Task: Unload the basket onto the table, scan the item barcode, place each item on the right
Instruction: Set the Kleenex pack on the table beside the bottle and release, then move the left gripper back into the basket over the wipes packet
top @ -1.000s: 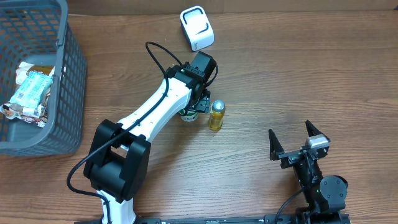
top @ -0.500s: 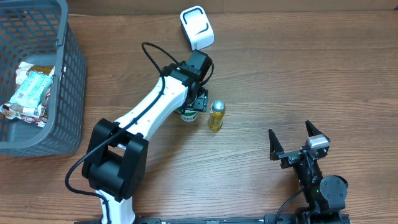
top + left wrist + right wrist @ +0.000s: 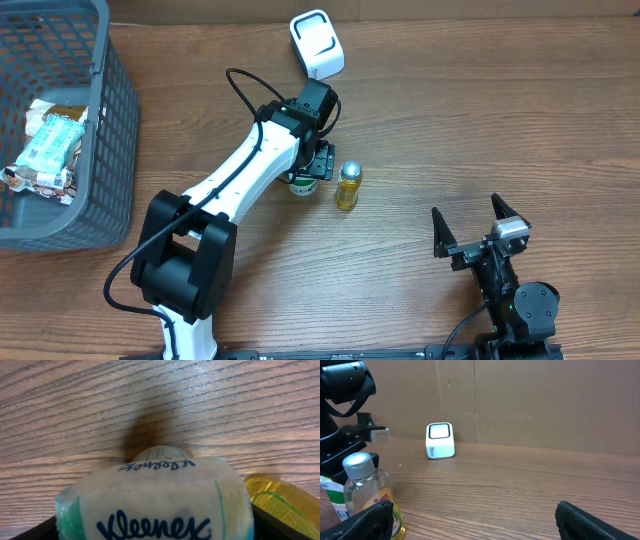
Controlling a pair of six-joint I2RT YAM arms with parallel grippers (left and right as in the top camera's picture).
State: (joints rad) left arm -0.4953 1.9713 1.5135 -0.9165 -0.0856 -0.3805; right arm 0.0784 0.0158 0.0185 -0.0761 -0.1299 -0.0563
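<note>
The left end effector [image 3: 308,172] straddles the Kleenex pack [image 3: 155,495], which sits atop a green-and-white tub just beside 1 yellow bottle [image 3: 348,186] — whether the jaws press it or stand clear, I cannot tell. The right end effector [image 3: 478,232] gapes wide, empty. The pack looks light, soft and film-wrapped — likely slippery; grip its broad flanks gently, leaving the barcode uncovered.

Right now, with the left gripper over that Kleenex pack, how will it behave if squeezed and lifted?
The Kleenex pack looks soft-wrapped with bulging edges, so it probably squashes rather than resists, and is likely light. Its smooth film may slip. The yellow bottle stands close beside it, so a push could tip that.
</note>
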